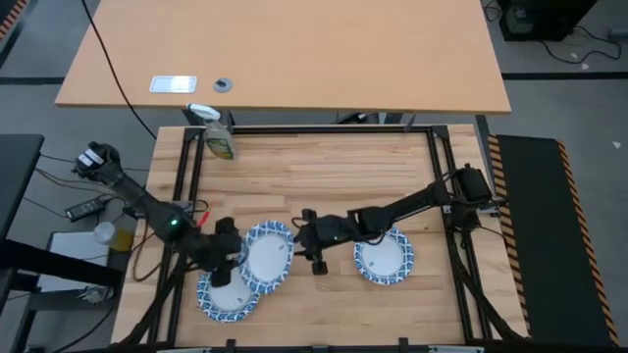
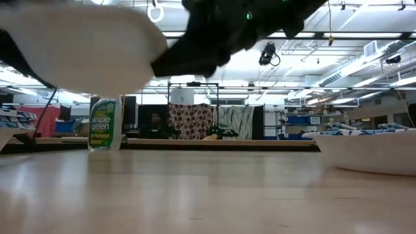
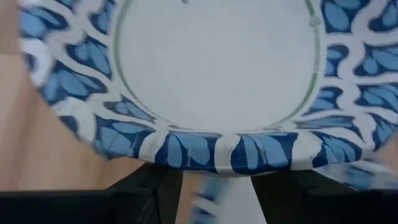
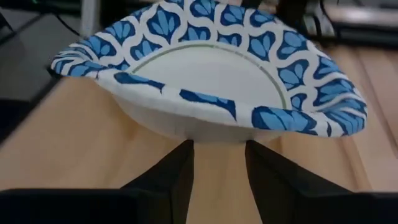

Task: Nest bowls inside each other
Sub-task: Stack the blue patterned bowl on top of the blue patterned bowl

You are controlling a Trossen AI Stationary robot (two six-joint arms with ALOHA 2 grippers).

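From above, we see a pale wooden table [image 1: 324,186] with two dark robot arms reaching toward its near edge. Our right gripper [image 1: 299,233] is part open just short of the rim of a shallow white bowl with a blue-and-white patterned scalloped rim [image 1: 268,255], which is tilted and raised, apparently so it can be carried over another bowl. In the right wrist view that bowl [image 4: 208,81] sits just ahead of the fingers, its rim not held by them. Our left gripper [image 1: 225,257] hovers with its fingers part open above a second, matching bowl [image 1: 226,294] lying flat near the table's front left; it grips nothing, perhaps ready to steady that bowl. A third matching bowl [image 1: 384,258] rests flat, well apart to the right. A spray bottle with a yellow-green label [image 1: 217,137] stands at the far left corner, out of the way.
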